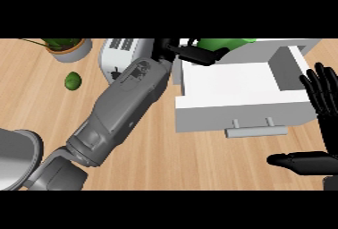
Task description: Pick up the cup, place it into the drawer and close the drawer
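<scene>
Left robot hand point(188, 53) curled round green cup point(224, 44), holding it over back edge of open white drawer point(231, 87), prob. to lower it in. Right robot hand point(321, 96) spread, fingers up, resting at right edge w/ nothing held. Drawer handle point(257, 131) faces robot, overhanging tabletop point(198, 161).

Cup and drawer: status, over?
Left hand shut on cup, above the open drawer at its back edge. Right hand open, resting at right. Nothing blocking.
</scene>
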